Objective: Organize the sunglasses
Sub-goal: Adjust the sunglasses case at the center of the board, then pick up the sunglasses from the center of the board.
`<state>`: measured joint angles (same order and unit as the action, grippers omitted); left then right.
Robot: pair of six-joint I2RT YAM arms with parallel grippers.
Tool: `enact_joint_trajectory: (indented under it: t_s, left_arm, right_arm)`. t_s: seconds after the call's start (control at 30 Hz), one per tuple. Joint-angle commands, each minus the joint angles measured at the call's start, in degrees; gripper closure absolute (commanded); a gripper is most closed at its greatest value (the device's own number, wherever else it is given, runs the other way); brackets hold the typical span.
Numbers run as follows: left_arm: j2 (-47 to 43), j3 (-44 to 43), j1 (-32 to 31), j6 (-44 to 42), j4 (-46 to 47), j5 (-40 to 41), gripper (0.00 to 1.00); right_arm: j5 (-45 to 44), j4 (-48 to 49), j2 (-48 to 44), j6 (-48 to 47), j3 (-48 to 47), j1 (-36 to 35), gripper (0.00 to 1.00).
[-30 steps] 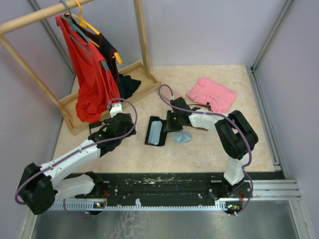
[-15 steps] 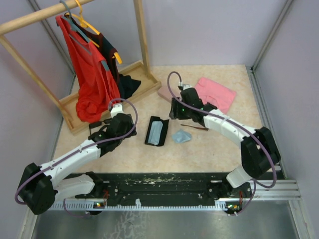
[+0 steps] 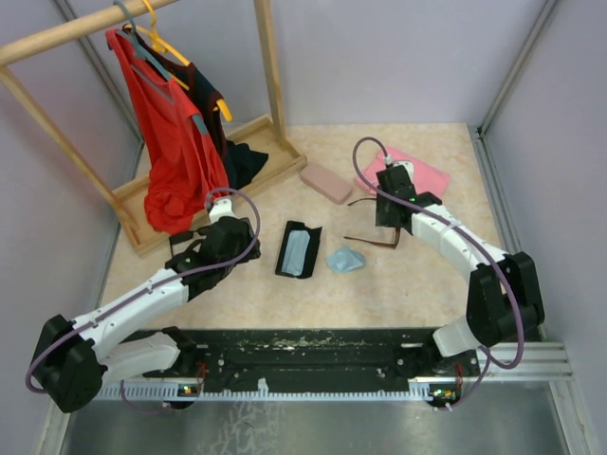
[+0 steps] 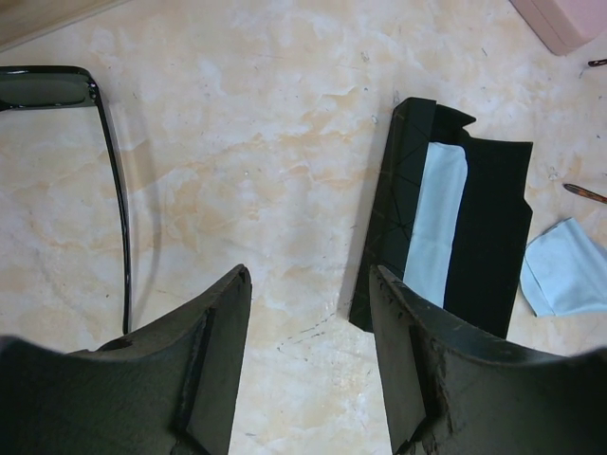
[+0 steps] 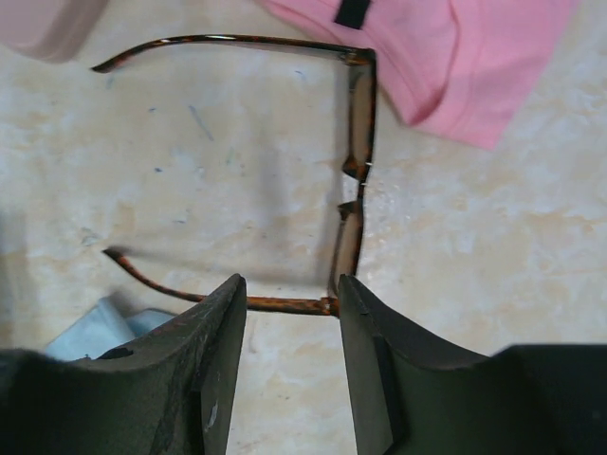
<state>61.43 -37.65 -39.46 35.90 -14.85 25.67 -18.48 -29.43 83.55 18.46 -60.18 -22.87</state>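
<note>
1. Within the last second my right gripper left the open black case and the blue cloth near the middle of the top view. It swung up and to the right and ended over the reddish-brown glasses.
2. That swing uncovered the pink case, which my arm had hidden in the upper middle of the top view.
3. The reddish-brown glasses themselves had not shifted. They lay unfolded on the table, temples spread, their front just beside the pink cloth at the upper right of my wrist view.
4. I judged this meant I was lining up to pick up that pair. Neither pair was in a case yet, so the sorting had hardly begun.
5. My right arm bent out toward the right edge of the top view, then reached up and left, wrist pointing down. Its fingers stood apart, and the lower temple crossed the gap between them near the hinge. They clamped nothing. I could not tell whether the tips touched the table.
6. My left arm had barely moved and lay stretched up and right across the left of the top view. The left gripper had its fingers apart over bare table and held nothing. The black sunglasses lay unfolded at the upper left of its wrist view, and the black case lay to the right.
</note>
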Motion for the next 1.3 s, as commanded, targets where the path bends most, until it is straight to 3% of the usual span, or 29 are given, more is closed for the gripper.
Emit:
enact_joint_trajectory:
  t_s: [0.0, 0.37, 0.63, 0.93, 1.07, 1.27]
  left_arm:
    - [-2.06, 1.62, 0.35, -0.74, 2.11, -1.28, 0.41]
    - [-4.00, 6.18, 0.35, -1.72, 7.54, -2.17, 0.40]
    - [-4.74, 8.91, 0.16, -3.12, 10.51, -1.24, 0.40]
    - [-5.53, 9.61, -1.05, -4.08, 11.31, 0.56, 0.38]
    - [-5.17, 9.51, -1.14, -4.16, 11.42, 0.18, 0.38]
    - [-4.48, 9.05, -1.14, -3.82, 10.90, -0.60, 0.38]
  right_arm:
    - [-0.68, -0.51, -2.53, -3.21, 0.78, 4.37, 0.57]
    - [6.22, 0.52, 0.66, -6.51, 0.73, 9.59, 0.68]
    - [9.00, -0.08, 5.30, -7.41, -2.73, 10.52, 0.69]
    - [10.68, -1.79, 2.16, -9.39, -6.68, 10.00, 0.66]
    - [17.18, -3.48, 0.97, -18.90, -8.11, 6.00, 0.61]
    - [15.94, -14.31, 9.81, -30.07, -13.09, -2.01, 0.51]
